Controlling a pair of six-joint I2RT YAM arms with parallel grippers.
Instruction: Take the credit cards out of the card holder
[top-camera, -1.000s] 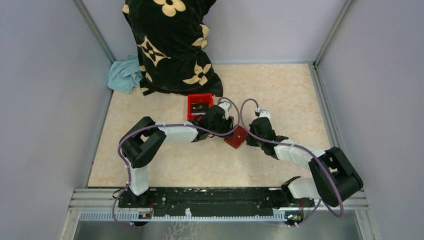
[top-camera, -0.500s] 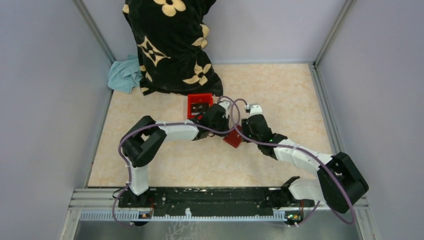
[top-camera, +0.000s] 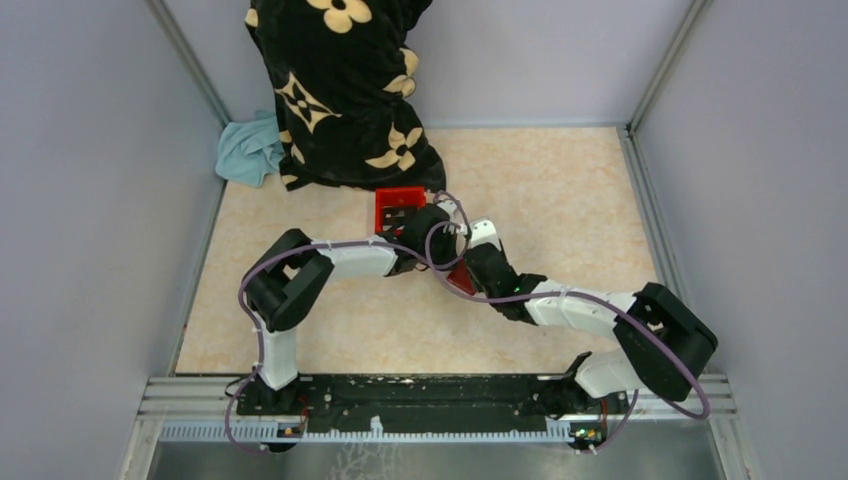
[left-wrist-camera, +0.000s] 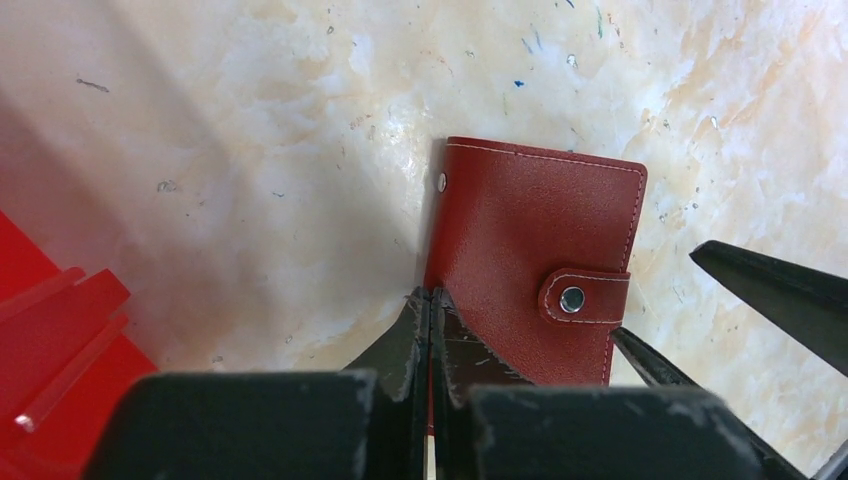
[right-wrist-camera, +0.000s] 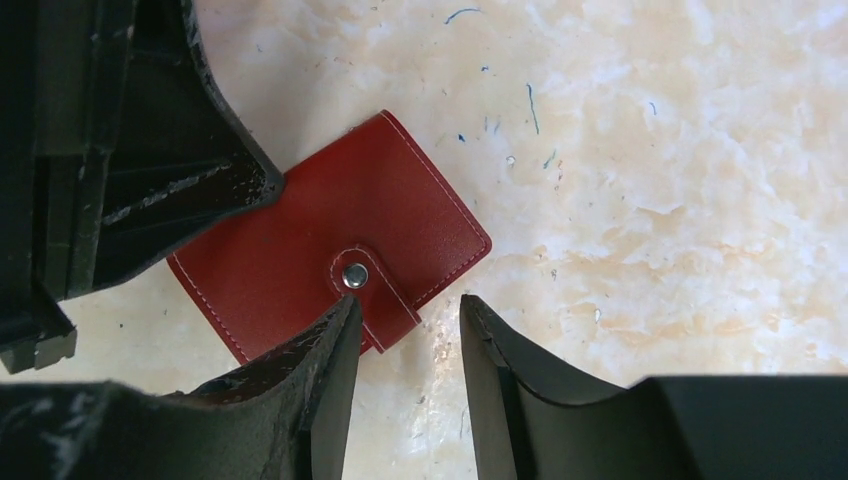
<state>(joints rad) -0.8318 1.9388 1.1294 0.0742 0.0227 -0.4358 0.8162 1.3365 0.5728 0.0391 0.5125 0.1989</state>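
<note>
The left arm (top-camera: 352, 262) and right arm (top-camera: 578, 308) have white link shells and bulky black joint housings. A purple cable (top-camera: 340, 245) loops along each. The fingers (right-wrist-camera: 300, 400) are matte black, wedge-shaped and scuffed with pale scratches.

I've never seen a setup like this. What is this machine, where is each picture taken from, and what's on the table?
Two robot arms sit at the near edge of a table. One picture looks down on both; the other two come from a camera on each wrist. On it lie a closed red card holder, a red box, a black flowered cloth and a blue cloth. The left gripper, shut, has its tips at the holder's edge; the right gripper, open, brackets the clasp strap. No cards show; nothing looks gripped.
</note>
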